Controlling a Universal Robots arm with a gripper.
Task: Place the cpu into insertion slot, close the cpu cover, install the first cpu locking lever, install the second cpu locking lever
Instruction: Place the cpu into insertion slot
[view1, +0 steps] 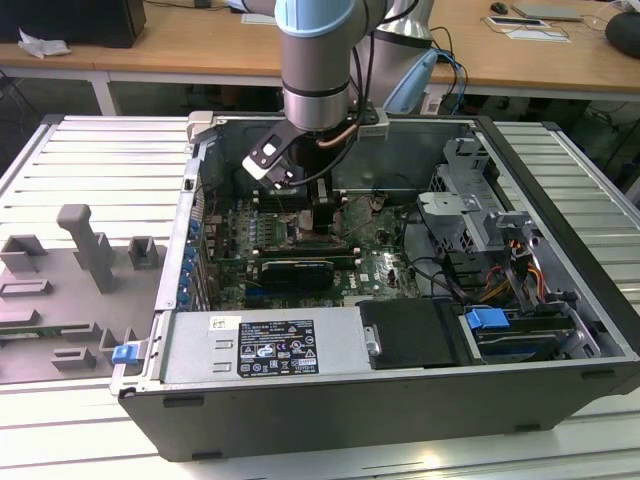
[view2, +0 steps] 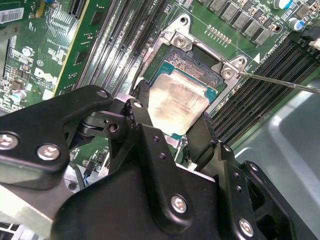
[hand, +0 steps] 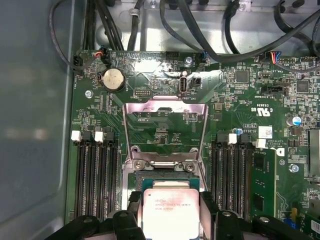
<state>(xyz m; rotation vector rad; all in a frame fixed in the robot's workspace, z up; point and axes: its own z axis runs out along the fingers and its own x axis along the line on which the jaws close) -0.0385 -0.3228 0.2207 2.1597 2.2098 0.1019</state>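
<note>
You see cpu (view2: 177, 102), silvery-beige square, print side up, over dark insertion slot (view2: 192, 62); cpu cover (hand: 165, 106) swung open beyond.

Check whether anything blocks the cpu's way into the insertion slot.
Nothing visible does. The gripper holds the cpu directly over the insertion slot, and the cpu cover is swung open, away from the socket.

The open case (view1: 300, 420) is viewed from afar, from above its front, in the exterior view, with the arm (view1: 318, 60) at upper centre. The board (hand: 235, 100) is looked down on closely in both wrist views, obliquely in the second; the cpu (hand: 170, 205) is shared.
</note>
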